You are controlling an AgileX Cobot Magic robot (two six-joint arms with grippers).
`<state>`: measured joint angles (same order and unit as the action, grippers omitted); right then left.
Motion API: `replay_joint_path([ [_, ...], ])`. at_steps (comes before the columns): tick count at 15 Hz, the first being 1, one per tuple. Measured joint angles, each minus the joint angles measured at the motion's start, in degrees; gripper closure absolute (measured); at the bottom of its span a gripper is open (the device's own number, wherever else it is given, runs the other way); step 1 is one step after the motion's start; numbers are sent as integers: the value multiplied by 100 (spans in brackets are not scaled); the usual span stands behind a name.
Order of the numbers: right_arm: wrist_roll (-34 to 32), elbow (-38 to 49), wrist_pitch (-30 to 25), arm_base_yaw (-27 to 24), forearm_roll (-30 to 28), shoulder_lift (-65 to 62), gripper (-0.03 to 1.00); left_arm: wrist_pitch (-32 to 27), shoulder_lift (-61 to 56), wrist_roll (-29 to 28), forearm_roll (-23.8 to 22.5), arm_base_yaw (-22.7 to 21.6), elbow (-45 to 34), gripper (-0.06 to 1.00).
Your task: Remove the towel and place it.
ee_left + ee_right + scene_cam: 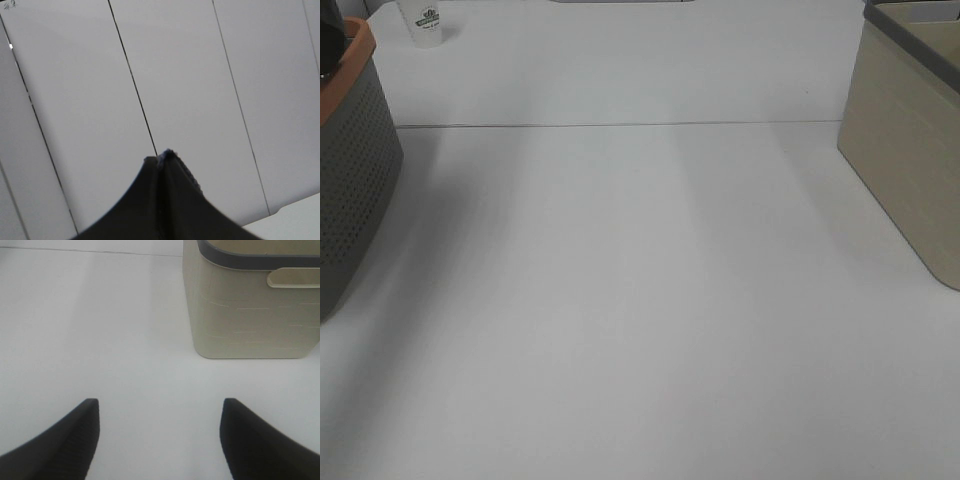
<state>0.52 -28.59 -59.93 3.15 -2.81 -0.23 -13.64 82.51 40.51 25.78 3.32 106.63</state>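
No towel shows plainly in any view. A dark shape (328, 40) sits at the top of the grey basket (355, 170) with an orange rim at the far left; I cannot tell what it is. My left gripper (161, 162) is shut, its black fingers (175, 200) pressed together and pointing at pale wall panels. A tiny pale fuzzy fleck sits at the tips; I cannot tell what it is. My right gripper (160, 415) is open and empty, well above the white table (100, 340). Neither gripper shows in the exterior high view.
A beige bin (910, 170) with a dark grey rim stands at the right edge of the table; it also shows in the right wrist view (250, 315), beyond the right gripper. A small white cup (425, 22) stands at the back left. A seam crosses the table (620, 125).
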Motion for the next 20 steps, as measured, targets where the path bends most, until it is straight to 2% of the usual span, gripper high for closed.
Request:
replay_joint_path([
  [4,0,0,0,0,0,0,29,132,298,0,23,527,11,94],
  [7,0,0,0,0,0,0,29,-46,573,-11,132,848,11,94],
  [12,0,0,0,0,0,0,29,-57,659,-23,241,1220,11,94],
  [15,0,0,0,0,0,0,29,-556,756,-74,281,1249,11,94],
  [18,0,0,0,0,0,0,29,-1324,1014,-223,309,1261,0,94],
  [20,0,0,0,0,0,0,29,-1358,1071,-241,338,1415,-206,94],
])
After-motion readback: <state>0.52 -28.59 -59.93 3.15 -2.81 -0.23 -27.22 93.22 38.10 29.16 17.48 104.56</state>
